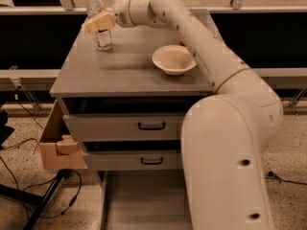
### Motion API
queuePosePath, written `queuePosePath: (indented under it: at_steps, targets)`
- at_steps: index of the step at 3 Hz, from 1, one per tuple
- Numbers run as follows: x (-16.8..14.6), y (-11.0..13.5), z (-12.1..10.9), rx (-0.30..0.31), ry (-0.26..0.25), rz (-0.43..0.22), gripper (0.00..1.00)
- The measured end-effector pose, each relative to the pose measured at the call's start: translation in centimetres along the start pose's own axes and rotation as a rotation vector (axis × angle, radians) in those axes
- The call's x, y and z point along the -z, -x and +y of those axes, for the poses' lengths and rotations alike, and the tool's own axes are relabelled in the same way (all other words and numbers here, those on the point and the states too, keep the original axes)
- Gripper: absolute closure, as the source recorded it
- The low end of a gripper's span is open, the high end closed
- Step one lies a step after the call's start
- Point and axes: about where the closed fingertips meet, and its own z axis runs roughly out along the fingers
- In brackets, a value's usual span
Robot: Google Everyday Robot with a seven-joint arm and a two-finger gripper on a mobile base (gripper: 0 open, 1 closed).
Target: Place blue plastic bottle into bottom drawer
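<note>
The blue plastic bottle (102,38), clear with a white cap, stands upright at the back left of the grey cabinet top (124,75). My gripper (100,22) has reached in from the right and sits at the bottle's middle, overlapping it in the camera view. The bottom drawer (144,202) is pulled out below the two upper drawers, and its grey tray shows nothing inside. My arm's large white links cover the drawer's right part.
A white bowl (173,59) sits on the cabinet top, right of the bottle. The two upper drawers (151,125) with black handles are shut. A cardboard box (55,145) stands by the cabinet's left side. Cables and a stand leg lie on the floor at left.
</note>
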Motion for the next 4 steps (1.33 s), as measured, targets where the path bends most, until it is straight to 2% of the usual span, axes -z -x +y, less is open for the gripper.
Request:
queuePosePath:
  at_steps: [1,2,3,4]
  targets:
    - [-2.2,-0.8,-1.9,-0.026,-0.027,-0.017,0.00]
    - [-3.6,-0.7,-2.6,-0.033,-0.040,-0.036,0.14]
    - [-4.1,1.0,-2.1,-0.006,-0.034,-0.059,0.37]
    - [-3.7,2.2,-1.7,0.048,-0.052,-0.027,0.61]
